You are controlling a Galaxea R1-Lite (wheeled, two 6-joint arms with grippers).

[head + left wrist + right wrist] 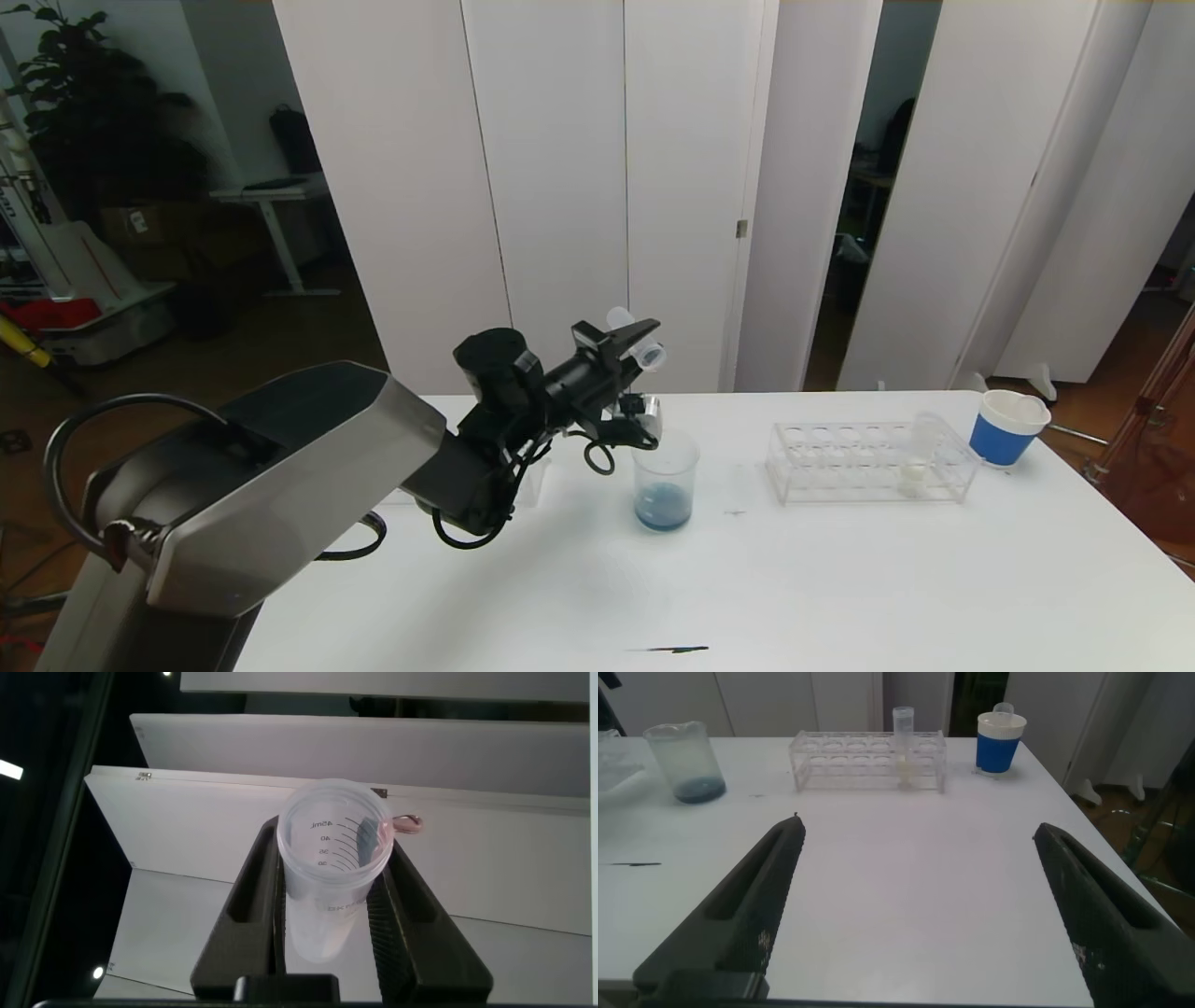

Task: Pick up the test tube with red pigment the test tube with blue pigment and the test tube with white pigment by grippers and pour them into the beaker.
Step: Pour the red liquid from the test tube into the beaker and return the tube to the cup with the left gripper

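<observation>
My left gripper (pixel 635 338) is raised above and just behind the beaker (pixel 666 485), shut on a clear graduated test tube (pixel 327 896) that lies tilted between the fingers with its mouth outward. No coloured liquid shows in that tube. The beaker, also seen in the right wrist view (pixel 685 761), holds a shallow layer of blue liquid. The test tube with white pigment (pixel 918 457) stands in the clear rack (pixel 873 459). No test tube with red pigment is in view. My right gripper (pixel 917 826) hovers open over bare table, out of the head view.
A blue-banded white paper cup (pixel 1006 427) stands beyond the rack's right end near the table's far right corner. A thin black mark (pixel 667 649) lies on the white table (pixel 840 579) near its front edge. White panels stand behind the table.
</observation>
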